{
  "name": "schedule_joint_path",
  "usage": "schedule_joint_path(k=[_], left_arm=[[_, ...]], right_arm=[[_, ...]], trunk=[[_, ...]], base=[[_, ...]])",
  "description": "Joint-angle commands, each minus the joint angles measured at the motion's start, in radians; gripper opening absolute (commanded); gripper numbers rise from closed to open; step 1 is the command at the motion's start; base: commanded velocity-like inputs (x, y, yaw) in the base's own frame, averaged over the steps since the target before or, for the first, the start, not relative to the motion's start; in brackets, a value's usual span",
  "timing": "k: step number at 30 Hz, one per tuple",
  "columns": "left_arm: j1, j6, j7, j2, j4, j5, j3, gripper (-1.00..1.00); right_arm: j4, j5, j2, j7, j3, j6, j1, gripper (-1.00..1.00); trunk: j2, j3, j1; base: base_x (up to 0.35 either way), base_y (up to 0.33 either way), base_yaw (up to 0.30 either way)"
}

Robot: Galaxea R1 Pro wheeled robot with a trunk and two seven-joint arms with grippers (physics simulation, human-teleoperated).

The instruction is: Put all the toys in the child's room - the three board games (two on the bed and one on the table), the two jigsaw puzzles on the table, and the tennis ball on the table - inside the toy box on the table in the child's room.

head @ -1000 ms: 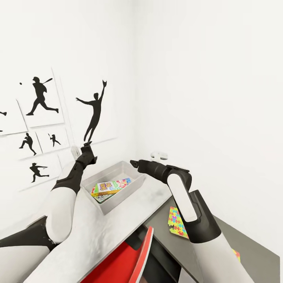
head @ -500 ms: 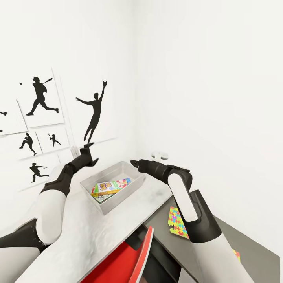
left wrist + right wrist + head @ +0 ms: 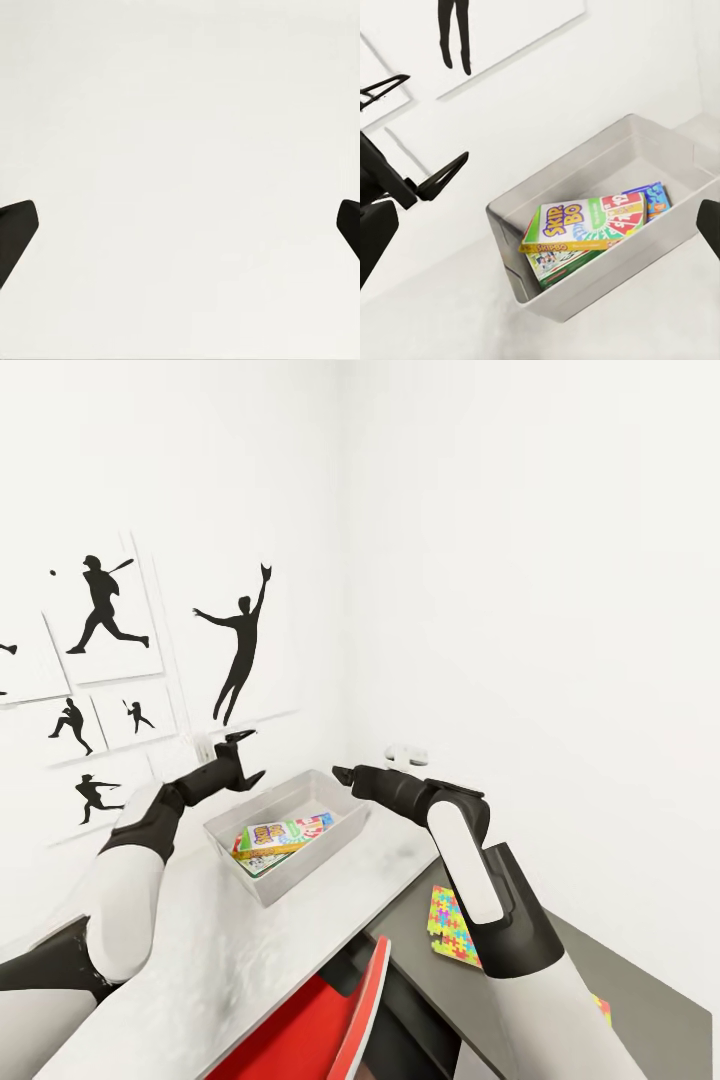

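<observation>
The light grey toy box [image 3: 225, 842] [image 3: 607, 289] stands on the white table [image 3: 300, 930] in the corner of the room. Inside it lies a green Skip-Bo board game [image 3: 268, 836] [image 3: 577, 225], stacked with other flat game boxes [image 3: 656, 196]. My left gripper [image 3: 248, 758] [image 3: 435, 116] [image 3: 180, 225] hovers open above the box's far left corner, holding nothing. My right gripper [image 3: 342, 774] [image 3: 544, 229] hangs open over the box's right rim. A jigsaw puzzle [image 3: 452, 928] lies on the dark grey surface to the right, and another one [image 3: 603, 1008] peeks out behind my right arm. The tennis ball and the bed are out of view.
White walls close the corner right behind the box, the left one hung with black sports silhouette pictures [image 3: 100, 610]. A red chair [image 3: 345, 1010] stands under the table's front edge. A small white fitting [image 3: 405, 754] sits on my right arm, at the wrist.
My left arm has shifted a little to the left. Its gripper has swung from pointing up to pointing sideways over the box's far corner, fingers spread. The right arm has stayed put.
</observation>
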Motion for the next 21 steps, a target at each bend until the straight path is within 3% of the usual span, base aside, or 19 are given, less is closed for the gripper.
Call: schedule_joint_path(k=[1, 8, 12, 17, 21], left_arm=[[-0.001, 0.009, 0.010, 0.000, 0.005, 0.010, 0.005, 1.00], [-0.001, 0.033, 0.019, 0.001, 0.040, 0.012, 0.012, 1.00], [-0.001, 0.040, 0.021, 0.003, 0.066, 0.016, 0.039, 1.00], [-0.003, 0.077, 0.021, 0.006, 0.104, 0.027, 0.101, 1.00], [-0.003, 0.089, 0.029, 0.007, 0.112, 0.028, 0.120, 1.00]], right_arm=[[-0.001, -0.010, 0.000, -0.010, 0.000, 0.002, -0.001, 1.00], [0.000, -0.011, 0.000, -0.008, -0.007, 0.000, -0.001, 1.00], [0.001, -0.011, 0.000, -0.010, -0.011, 0.000, -0.001, 1.00], [0.001, -0.010, 0.000, -0.010, -0.013, 0.001, -0.001, 1.00], [0.000, -0.010, 0.000, -0.010, -0.013, 0.002, -0.001, 1.00]], trunk=[[-0.001, 0.000, 0.000], [-0.001, 0.000, 0.000], [-0.001, 0.000, 0.000], [-0.001, 0.000, 0.000], [-0.001, 0.000, 0.000]], base=[[0.000, 0.000, 0.000], [0.000, 0.000, 0.000], [0.000, 0.000, 0.000], [0.000, 0.000, 0.000], [0.000, 0.000, 0.000]])
